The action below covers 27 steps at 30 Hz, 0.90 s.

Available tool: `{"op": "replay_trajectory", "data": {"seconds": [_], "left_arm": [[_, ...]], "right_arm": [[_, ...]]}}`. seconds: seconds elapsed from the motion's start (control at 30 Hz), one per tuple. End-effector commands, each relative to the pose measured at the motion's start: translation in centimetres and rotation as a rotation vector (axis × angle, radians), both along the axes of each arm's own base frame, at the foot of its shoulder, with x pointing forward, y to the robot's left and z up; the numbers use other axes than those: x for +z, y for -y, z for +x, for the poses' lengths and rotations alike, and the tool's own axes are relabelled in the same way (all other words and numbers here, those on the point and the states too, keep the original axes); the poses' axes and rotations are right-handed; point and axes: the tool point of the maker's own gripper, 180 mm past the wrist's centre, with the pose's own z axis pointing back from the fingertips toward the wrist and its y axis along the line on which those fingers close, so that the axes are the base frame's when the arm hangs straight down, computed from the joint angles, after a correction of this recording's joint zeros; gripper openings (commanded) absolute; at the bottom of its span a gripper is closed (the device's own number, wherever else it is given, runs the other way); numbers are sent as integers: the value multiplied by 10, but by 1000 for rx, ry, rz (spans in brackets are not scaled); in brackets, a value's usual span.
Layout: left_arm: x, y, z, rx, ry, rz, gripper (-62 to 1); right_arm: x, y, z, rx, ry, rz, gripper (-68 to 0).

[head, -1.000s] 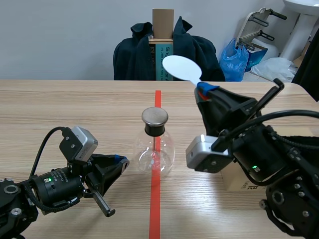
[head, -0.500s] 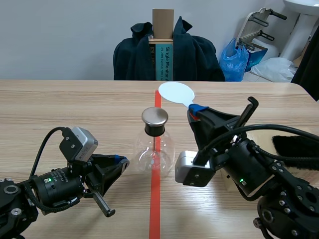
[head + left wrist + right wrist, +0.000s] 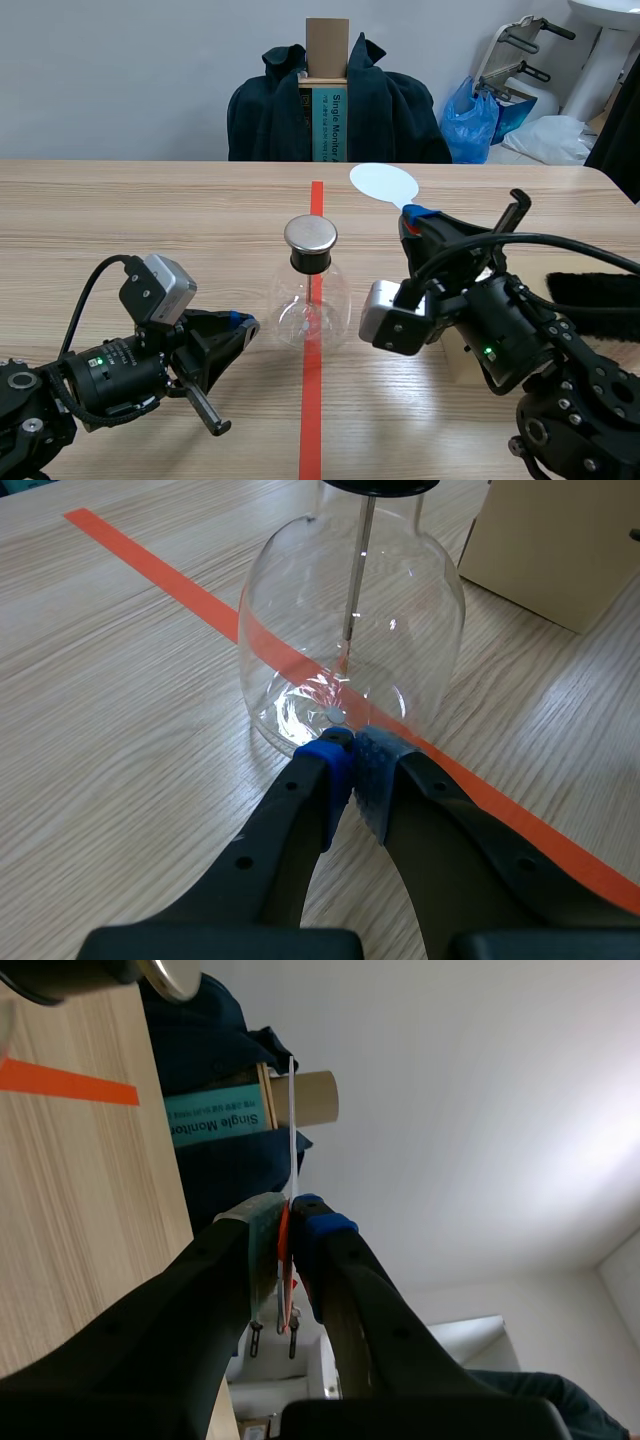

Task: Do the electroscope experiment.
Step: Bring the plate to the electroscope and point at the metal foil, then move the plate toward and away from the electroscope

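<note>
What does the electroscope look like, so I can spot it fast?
Look at the wooden table and follow the orange-red tape line down its middle. Standing right on that line is the electroscope: the only see-through glass thing, a round flask with a black stopper and a shiny metal cap.

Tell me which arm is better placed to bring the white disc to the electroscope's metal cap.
Right. The right gripper is shut on the handle of the white disc, raised beside the metal cap. The left gripper is shut on nothing, low at the base of the flask.
</note>
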Motion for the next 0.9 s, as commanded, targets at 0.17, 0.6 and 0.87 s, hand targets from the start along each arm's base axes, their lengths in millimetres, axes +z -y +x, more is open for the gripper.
{"op": "replay_trajectory", "data": {"seconds": [0.17,0.6,0.87], "left_arm": [[9,3,3,-7,21,-23,-568],[9,3,3,-7,21,-23,-568],[9,3,3,-7,21,-23,-568]], "right_arm": [[8,8,10,-33,33,-17,-669],[-1,-24,-12,186,21,-87,-669],[-2,-41,-28,315,43,-114,-669]]}}
